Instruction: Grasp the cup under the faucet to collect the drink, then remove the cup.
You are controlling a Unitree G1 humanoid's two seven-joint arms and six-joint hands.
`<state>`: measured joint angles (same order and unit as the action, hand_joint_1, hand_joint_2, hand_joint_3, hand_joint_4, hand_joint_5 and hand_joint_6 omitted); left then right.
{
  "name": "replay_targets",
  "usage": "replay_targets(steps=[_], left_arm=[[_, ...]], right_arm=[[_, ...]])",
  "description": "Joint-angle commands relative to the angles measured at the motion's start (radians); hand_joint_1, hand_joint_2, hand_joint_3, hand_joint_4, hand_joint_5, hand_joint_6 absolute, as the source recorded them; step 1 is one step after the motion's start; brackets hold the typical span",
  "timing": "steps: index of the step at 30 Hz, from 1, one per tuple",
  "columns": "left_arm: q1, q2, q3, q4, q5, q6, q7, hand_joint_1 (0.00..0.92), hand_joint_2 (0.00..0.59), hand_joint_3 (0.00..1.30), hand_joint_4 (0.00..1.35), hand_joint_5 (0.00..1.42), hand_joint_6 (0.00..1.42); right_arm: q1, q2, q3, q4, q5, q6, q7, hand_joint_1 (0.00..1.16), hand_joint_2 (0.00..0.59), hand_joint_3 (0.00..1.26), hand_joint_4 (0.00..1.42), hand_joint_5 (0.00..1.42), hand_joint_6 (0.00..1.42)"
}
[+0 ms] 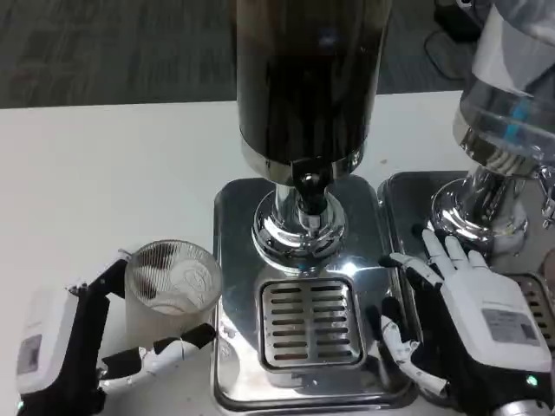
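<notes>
Our left hand (pixel 82 342) holds the ribbed clear cup (pixel 172 290) left of the dispenser's drip grate (pixel 308 322), not yet under the faucet (pixel 307 184). Right hand (pixel 460 316) hovers spread above the tray (pixel 368 260).

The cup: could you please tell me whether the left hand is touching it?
Touching. In the head view, the left hand wraps its fingers around the clear cup, pressing against its side beside the dispenser's drip tray.
</notes>
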<state>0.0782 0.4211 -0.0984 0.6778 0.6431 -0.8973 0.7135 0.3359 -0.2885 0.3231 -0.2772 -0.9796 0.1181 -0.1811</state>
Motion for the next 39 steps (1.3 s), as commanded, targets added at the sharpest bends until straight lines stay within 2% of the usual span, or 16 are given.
replay_targets(steps=[1, 4, 18, 23, 30, 34, 39], left_arm=[[-0.030, 0.005, -0.007, -0.027, 0.014, -0.040, 0.023, 0.574, 0.150, 0.47, 0.46, 0.70, 0.67], [-0.045, 0.002, -0.015, -0.029, 0.013, -0.049, 0.013, 0.573, 0.150, 0.47, 0.46, 0.70, 0.67], [-0.159, -0.023, -0.119, 0.067, -0.004, -0.107, -0.096, 0.564, 0.143, 0.47, 0.46, 0.70, 0.69], [-0.226, -0.049, -0.158, 0.142, 0.014, -0.117, -0.096, 0.555, 0.140, 0.47, 0.46, 0.70, 0.68], [-0.348, -0.119, -0.226, 0.270, 0.061, -0.116, -0.054, 0.519, 0.140, 0.48, 0.46, 0.70, 0.69], [-0.384, -0.139, -0.249, 0.314, 0.080, -0.117, -0.023, 0.509, 0.136, 0.48, 0.46, 0.70, 0.69], [-0.425, -0.166, -0.292, 0.344, 0.129, -0.088, 0.048, 0.472, 0.137, 0.47, 0.45, 0.68, 0.61]], right_arm=[[0.004, -0.004, -0.006, 0.000, -0.006, -0.002, -0.015, 0.41, 0.530, 0.27, 0.01, 0.00, 0.02], [0.010, -0.002, -0.008, -0.004, -0.008, 0.001, -0.019, 0.41, 0.530, 0.26, 0.01, 0.00, 0.02], [0.050, 0.024, -0.021, -0.036, -0.024, 0.026, -0.045, 0.41, 0.530, 0.26, 0.01, 0.00, 0.02], [0.063, 0.034, -0.022, -0.056, -0.033, 0.040, -0.047, 0.41, 0.530, 0.26, 0.01, 0.00, 0.02], [0.081, 0.050, -0.030, -0.085, -0.045, 0.060, -0.039, 0.41, 0.530, 0.26, 0.01, 0.00, 0.02], [0.094, 0.054, -0.027, -0.095, -0.047, 0.065, -0.037, 0.41, 0.530, 0.26, 0.01, 0.00, 0.02], [0.104, 0.063, -0.029, -0.104, -0.045, 0.071, -0.039, 0.41, 0.530, 0.26, 0.01, 0.00, 0.02]])
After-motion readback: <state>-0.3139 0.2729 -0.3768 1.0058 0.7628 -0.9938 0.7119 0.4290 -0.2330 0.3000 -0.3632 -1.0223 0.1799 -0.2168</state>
